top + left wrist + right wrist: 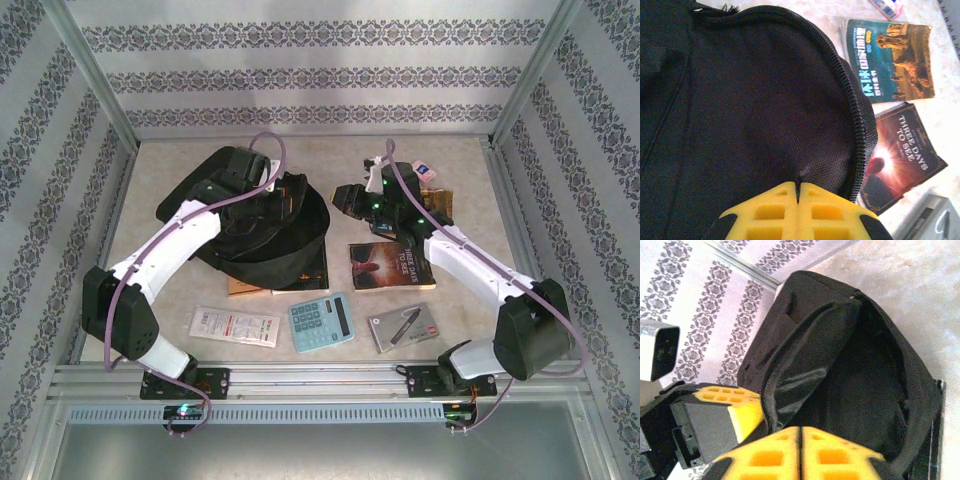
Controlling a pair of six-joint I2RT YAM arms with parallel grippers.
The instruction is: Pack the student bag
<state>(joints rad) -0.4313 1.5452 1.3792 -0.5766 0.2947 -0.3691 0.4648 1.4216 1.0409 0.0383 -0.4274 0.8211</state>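
The student bag (250,235) is a big floppy black backpack lying left of the table's middle, its zipped mouth (865,365) gaping toward the right. My left gripper (798,184) reaches over it from the left and is shut, with a pucker of the bag's fabric (750,100) pinched at its yellow tips. That gripper's fingers (742,412) also sit against the zipper rim in the right wrist view. At the bag's right edge my right gripper (800,430) is closing, holding nothing, and in the top view this gripper (345,200) hovers just right of the bag.
A dark "Three Days to See" book (385,265) lies right of the bag, with a teal book (895,60) behind it. Along the front edge lie a white packet (235,325), a blue calculator (320,322) and a grey pen pack (403,328). Patterned walls enclose the table.
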